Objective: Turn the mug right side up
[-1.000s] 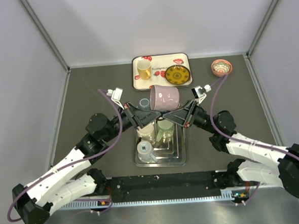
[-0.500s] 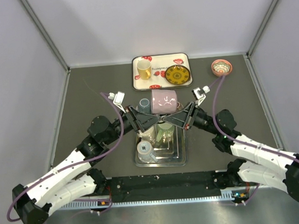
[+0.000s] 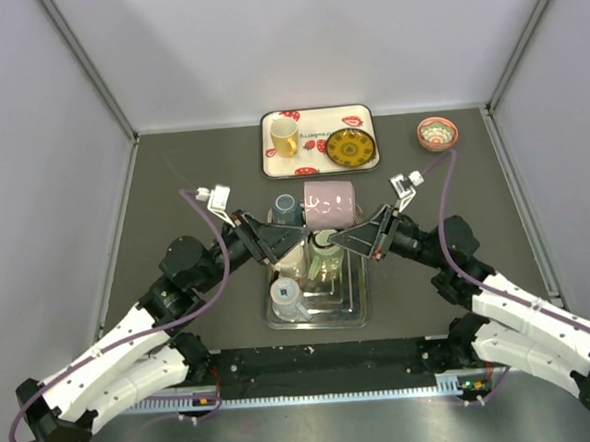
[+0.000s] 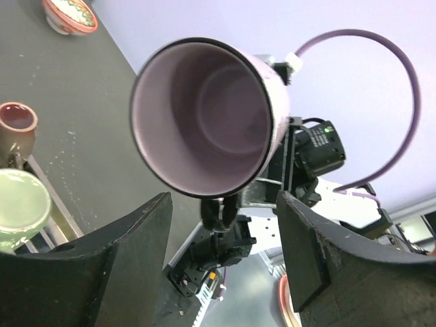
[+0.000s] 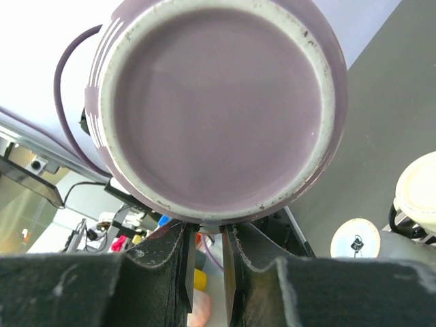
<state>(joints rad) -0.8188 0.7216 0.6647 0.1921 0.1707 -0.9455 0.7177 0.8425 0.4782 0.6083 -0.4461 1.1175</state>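
Note:
The lilac mug (image 3: 329,203) hangs in the air on its side, mouth toward the left arm. My right gripper (image 3: 342,234) is shut on the mug's handle, which sits under the body. In the right wrist view the mug's base (image 5: 218,109) fills the frame and the right gripper (image 5: 208,235) pinches the handle stub just below it. My left gripper (image 3: 292,237) stands open, a little apart from the mug. In the left wrist view I look into the mug's empty mouth (image 4: 211,116), and the left gripper (image 4: 223,204) has its fingers spread wide below the rim with nothing between them.
A metal rack (image 3: 353,316) below the grippers holds a green cup (image 3: 326,257), a cream cup (image 3: 287,258) and a pale blue mug. A blue-grey cup (image 3: 285,210) stands left of the mug. At the back are a tray (image 3: 365,113) with a yellow mug (image 3: 284,136) and plate (image 3: 350,148), and a bowl (image 3: 436,132).
My left gripper has opened, let go of the mug and drawn back a little to the left. The mug, once tilted, now lies level in the right gripper, slightly nearer the front.

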